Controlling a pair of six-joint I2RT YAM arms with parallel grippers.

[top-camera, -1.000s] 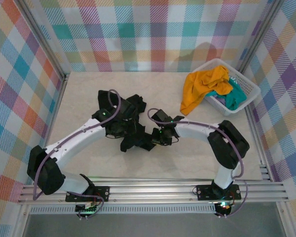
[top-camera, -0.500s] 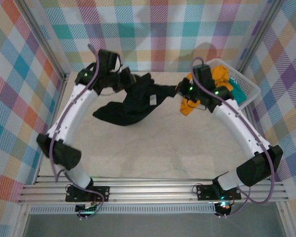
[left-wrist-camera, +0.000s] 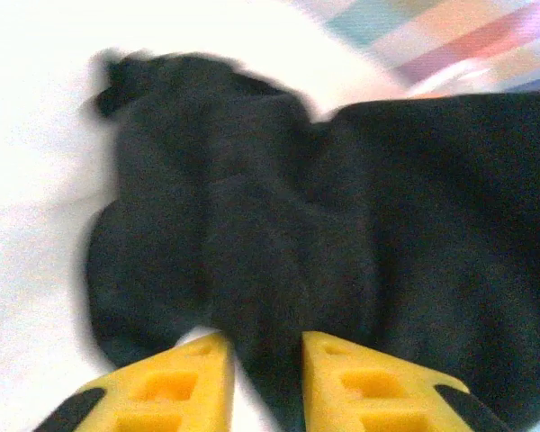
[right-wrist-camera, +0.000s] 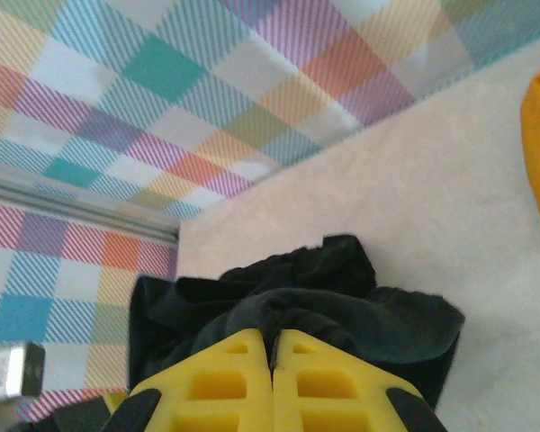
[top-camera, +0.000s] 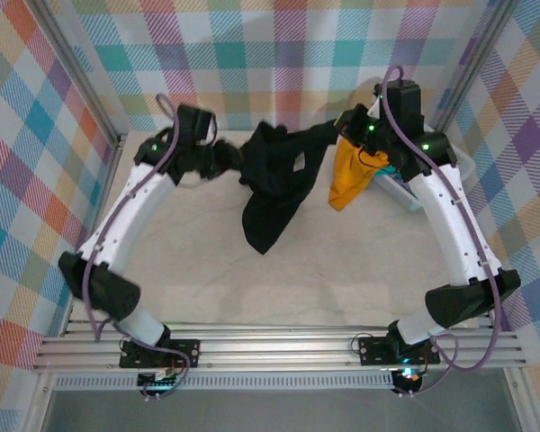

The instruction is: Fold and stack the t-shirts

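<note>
Black t-shirt [top-camera: 272,193] hangs stretched between both arms. Right gripper [right-wrist-camera: 273,337] is pinched shut on it. Left gripper [left-wrist-camera: 265,346] has jaws parted, with cloth in the gap.

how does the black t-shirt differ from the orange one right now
Colour: the black t-shirt is solid black, the orange t-shirt orange-yellow. Pose: the black t-shirt is up off the table, stretched between the left gripper and the right gripper, with its bulk hanging down; the orange t-shirt drapes over the rim of the basket. Both are soft, crumpled cloth, and neither is folded.
</note>
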